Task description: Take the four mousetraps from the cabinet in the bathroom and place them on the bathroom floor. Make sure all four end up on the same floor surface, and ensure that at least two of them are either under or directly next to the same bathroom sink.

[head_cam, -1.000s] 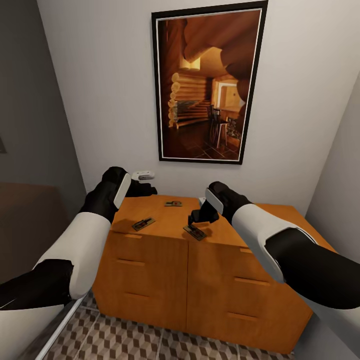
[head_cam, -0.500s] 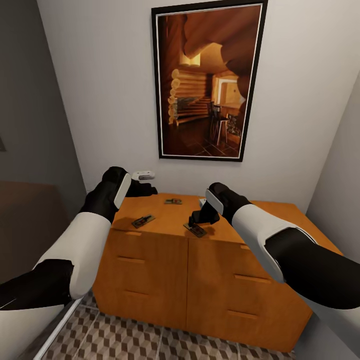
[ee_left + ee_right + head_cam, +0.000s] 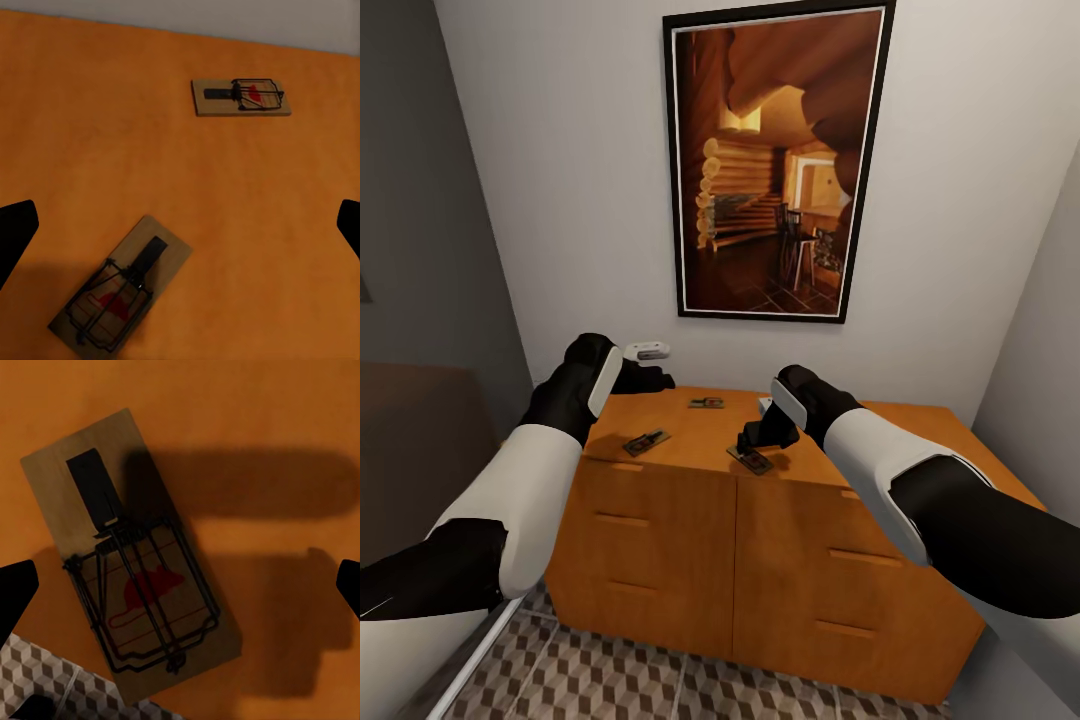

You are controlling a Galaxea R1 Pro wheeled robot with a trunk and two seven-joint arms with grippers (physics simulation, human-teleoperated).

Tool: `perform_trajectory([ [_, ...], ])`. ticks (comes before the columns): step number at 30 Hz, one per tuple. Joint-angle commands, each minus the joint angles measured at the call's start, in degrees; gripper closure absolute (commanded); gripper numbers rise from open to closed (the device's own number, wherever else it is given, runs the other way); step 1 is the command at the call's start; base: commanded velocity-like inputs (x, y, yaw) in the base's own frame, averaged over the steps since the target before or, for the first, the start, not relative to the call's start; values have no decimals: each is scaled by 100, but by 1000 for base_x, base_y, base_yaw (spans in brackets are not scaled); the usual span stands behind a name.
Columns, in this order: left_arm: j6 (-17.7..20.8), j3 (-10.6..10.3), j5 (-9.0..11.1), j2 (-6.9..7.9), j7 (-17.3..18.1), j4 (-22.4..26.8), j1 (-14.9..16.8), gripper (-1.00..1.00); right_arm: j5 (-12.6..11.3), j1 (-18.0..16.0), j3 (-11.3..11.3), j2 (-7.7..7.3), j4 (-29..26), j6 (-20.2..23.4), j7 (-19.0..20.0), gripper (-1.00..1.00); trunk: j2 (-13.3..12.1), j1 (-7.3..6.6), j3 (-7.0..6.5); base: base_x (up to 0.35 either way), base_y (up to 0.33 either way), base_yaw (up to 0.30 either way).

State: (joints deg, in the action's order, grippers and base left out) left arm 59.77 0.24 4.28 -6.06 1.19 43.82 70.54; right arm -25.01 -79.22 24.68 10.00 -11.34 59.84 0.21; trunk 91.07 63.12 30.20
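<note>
Hovering my right gripper [image 3: 752,437] over the nearest mousetrap [image 3: 131,562], I see its fingers spread wide, gripping nothing. This trap lies flat at the front edge of the cabinet [image 3: 690,520], one corner overhanging the bathroom floor [image 3: 660,680]. I judge it light, stiff and thin, so I'd pinch the bare wooden long edges, clear of the wire. My left gripper [image 3: 645,379] is also spread, above two more traps.

Even, soft indoor light; sharp renders, dark claw shadows beneath.
</note>
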Motion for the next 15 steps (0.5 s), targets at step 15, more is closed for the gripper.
perform_trajectory([
  [15,18,2,27,11,-14,8,4,-100,-5,-6,36,0,0,16,-2,-100,4,0,7,0,0,0],
])
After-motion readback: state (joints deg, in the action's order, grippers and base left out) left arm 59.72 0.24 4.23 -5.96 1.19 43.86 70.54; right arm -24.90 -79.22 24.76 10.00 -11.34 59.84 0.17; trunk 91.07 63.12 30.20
